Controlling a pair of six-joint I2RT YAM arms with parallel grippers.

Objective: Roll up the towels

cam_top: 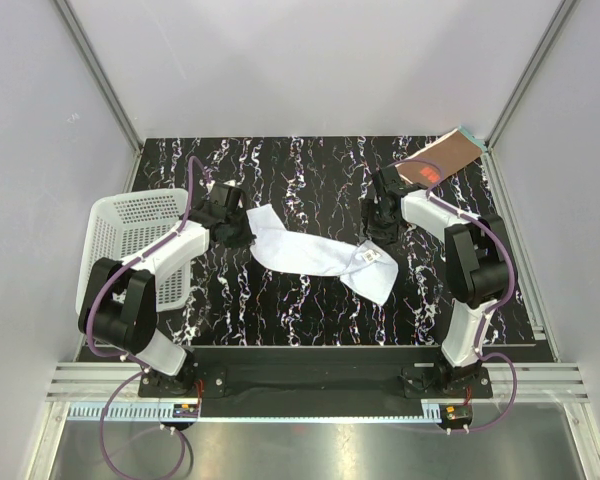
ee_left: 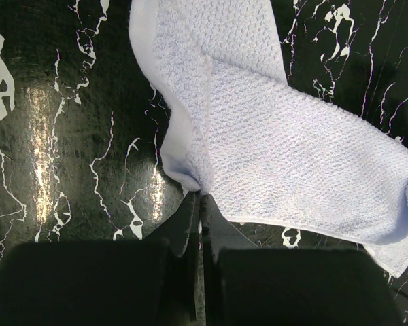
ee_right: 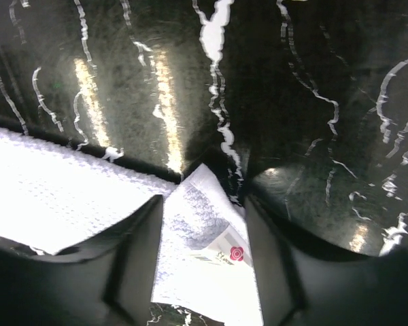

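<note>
The white towel [cam_top: 310, 250] lies stretched across the middle of the black marble table, crumpled, with a label [cam_top: 372, 256] near its right end. My left gripper [cam_top: 240, 235] is at the towel's left end. In the left wrist view it [ee_left: 201, 195] is shut on a pinched fold of the towel [ee_left: 285, 142]. My right gripper [cam_top: 378, 238] is over the right end. In the right wrist view it [ee_right: 204, 227] is open, with the labelled corner of the towel [ee_right: 190, 224] between its fingers. A brown cardboard box lies at the back right corner, behind the right arm.
A white perforated basket [cam_top: 130, 240] stands tilted at the table's left edge, beside the left arm. Grey walls close in the back and both sides. The table's front edge runs just ahead of the arm bases.
</note>
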